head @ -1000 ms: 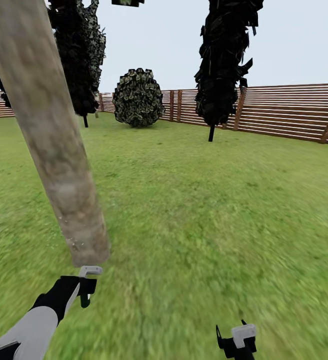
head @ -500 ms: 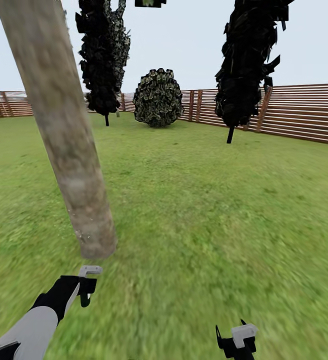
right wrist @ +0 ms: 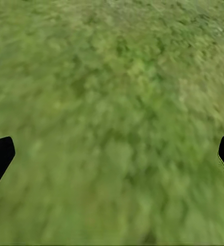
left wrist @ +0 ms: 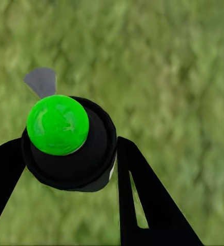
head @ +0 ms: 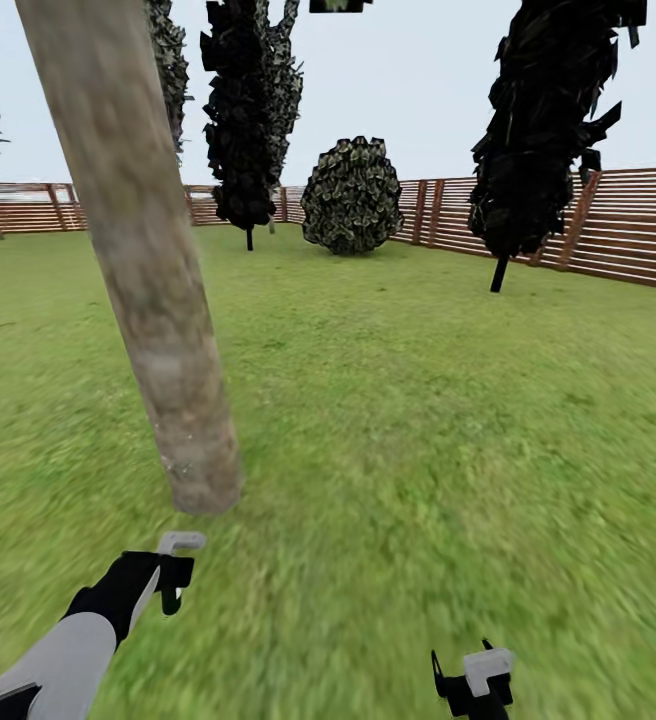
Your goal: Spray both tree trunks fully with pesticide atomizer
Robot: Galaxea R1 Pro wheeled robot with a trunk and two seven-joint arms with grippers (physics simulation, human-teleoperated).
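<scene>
1. The left tool (left wrist: 70, 154) is closed around the pesticide atomizer (left wrist: 68, 143): in the left wrist view its black fingers (left wrist: 142, 200) press either side of a black body with a bright green cap and a grey nozzle tab. In the head view the left tool (head: 173, 570) sits low, near the foot of the tree trunk (head: 143, 270).

2. The right tool (right wrist: 112, 148) stands wide open and empty over the lawn (right wrist: 112, 102); the head view puts it (head: 473, 680) low on the right.

3. A few pale specks can be made out low on the bark.

4. Risks, as I judge them: the trunk leans and rises out of view, so spray aimed only at the base would leave the upper part bare. A nozzle pointed off-line would send the cloud onto grass. Rolling closer could bump the base or left arm into the trunk.

5. Farther out stand two near-black cone-shaped trees (head: 248, 110), a round bush (head: 353, 195) and the slatted fence (head: 628, 225), all well apart from the trunk. Open grass lies between; nothing blocks the spray path.
</scene>
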